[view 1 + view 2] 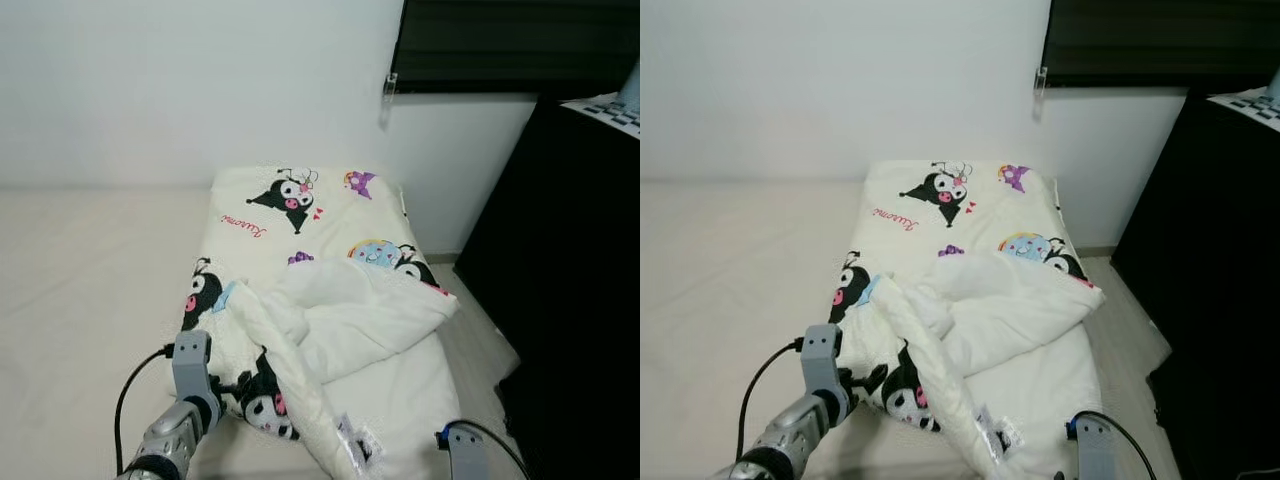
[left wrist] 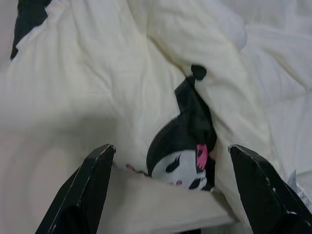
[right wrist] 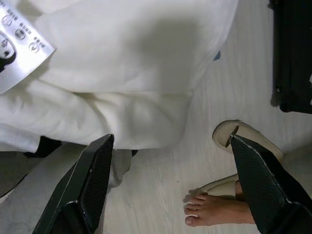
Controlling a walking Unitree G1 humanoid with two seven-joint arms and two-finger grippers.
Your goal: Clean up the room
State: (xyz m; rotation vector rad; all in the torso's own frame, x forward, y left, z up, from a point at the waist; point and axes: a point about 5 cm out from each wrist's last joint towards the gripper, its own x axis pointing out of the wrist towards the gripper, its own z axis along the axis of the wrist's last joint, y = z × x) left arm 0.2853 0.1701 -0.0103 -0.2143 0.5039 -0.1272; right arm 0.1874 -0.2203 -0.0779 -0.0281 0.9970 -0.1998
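Right wrist view: blanket's (image 3: 122, 63) illegible care label (image 3: 19, 46)

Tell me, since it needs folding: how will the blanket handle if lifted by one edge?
Probably floppy: the blanket already lies bunched in soft folds. Likely light yet bulky, judging by its puffy quilting. It would likely sag and drag from the open left claw.

The left arm (image 1: 172, 425) is silver with a grey boxy wrist block, and a black cable loops from it beside the cartoon-print blanket (image 1: 300, 260). The right arm (image 1: 465, 450) shows a grey block with a black cable. Both grippers have long black wedge-shaped fingers (image 2: 85, 190).
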